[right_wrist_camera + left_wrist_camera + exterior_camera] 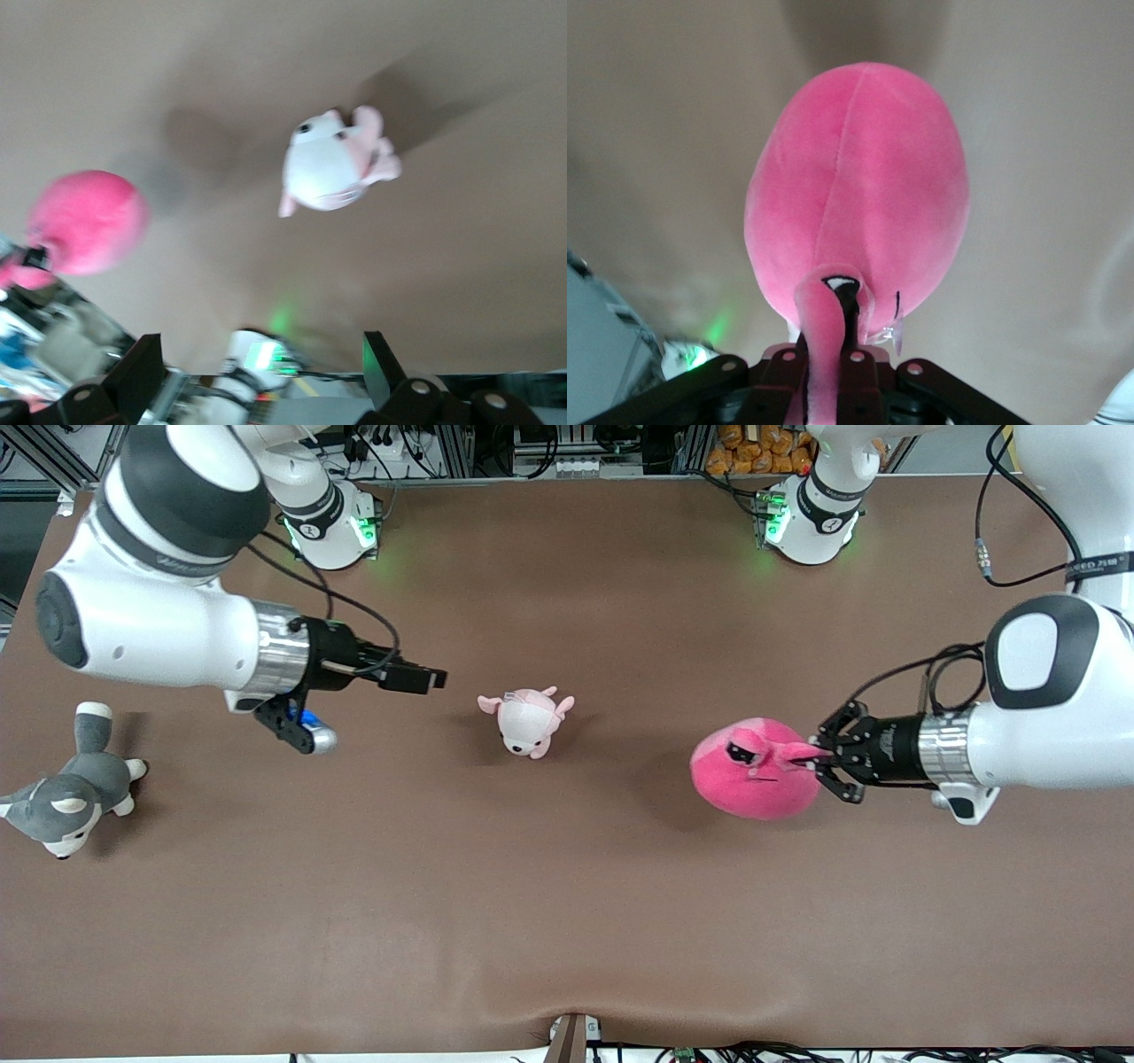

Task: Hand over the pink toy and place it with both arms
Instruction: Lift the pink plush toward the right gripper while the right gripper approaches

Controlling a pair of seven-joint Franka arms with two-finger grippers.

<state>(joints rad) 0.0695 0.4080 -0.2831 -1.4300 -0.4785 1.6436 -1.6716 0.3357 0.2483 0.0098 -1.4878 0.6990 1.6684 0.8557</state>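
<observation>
1. The left gripper (pixel 819 758) has its fingers pinched tight on a flap of the round hot-pink plush toy with dark half-lidded eyes (pixel 755 769), at the left arm's end of the brown surface (pixel 567 921).
2. The right gripper (pixel 430 679) moves with fingers spread wide, holding nothing, beside the small pale pink-and-white plush animal (pixel 527 722).
3. A grey-and-white husky plush (pixel 75 784) lies at the right arm's end.

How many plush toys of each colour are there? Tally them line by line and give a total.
Hot pink: 1, the pink toy, pinched in the shut left claw
Pale pink and white: 1, the small plush animal
Grey and white: 1, the husky plush
Total: 3
</observation>
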